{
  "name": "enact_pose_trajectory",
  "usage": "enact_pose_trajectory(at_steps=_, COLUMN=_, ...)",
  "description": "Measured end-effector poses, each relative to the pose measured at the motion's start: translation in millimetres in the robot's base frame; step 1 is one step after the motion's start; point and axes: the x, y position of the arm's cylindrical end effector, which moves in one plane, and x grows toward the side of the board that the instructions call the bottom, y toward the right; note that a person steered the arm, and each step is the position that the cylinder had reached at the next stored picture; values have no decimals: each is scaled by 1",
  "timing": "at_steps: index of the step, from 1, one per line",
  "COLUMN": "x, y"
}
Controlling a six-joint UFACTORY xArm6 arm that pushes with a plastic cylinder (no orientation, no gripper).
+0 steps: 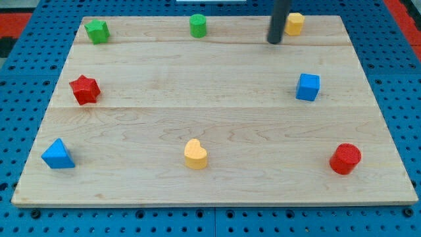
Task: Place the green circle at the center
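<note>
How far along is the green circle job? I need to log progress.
Nothing looks done yet: the green circle sits near the board's top edge, far from the centre. My tip is to its right, apart from it, close beside the yellow block. Still left: reaching the circle and pushing it down to the centre.

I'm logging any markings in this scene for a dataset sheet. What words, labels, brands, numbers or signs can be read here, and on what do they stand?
None: no text, number, brand or sign is readable anywhere in the camera view.
The wooden board shows only plain grain.
The green circle, the yellow block beside my tip and the blue cube have bare faces.
</note>
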Motion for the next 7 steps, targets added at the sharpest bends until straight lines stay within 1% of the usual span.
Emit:
enact_pose_trajectory(at_steps=1, x=-40, y=-55)
enact_pose_trajectory(at_steps=2, x=-53, y=-133)
enact_pose_trajectory(at_steps=3, x=-38, y=-202)
enact_pose_trajectory(at_steps=4, x=-8, y=-204)
enact_pose_trajectory(at_steps=5, x=39, y=-202)
enact_pose_trajectory(at_steps=6, x=58, y=-190)
enact_pose_trajectory(at_steps=7, x=58, y=-179)
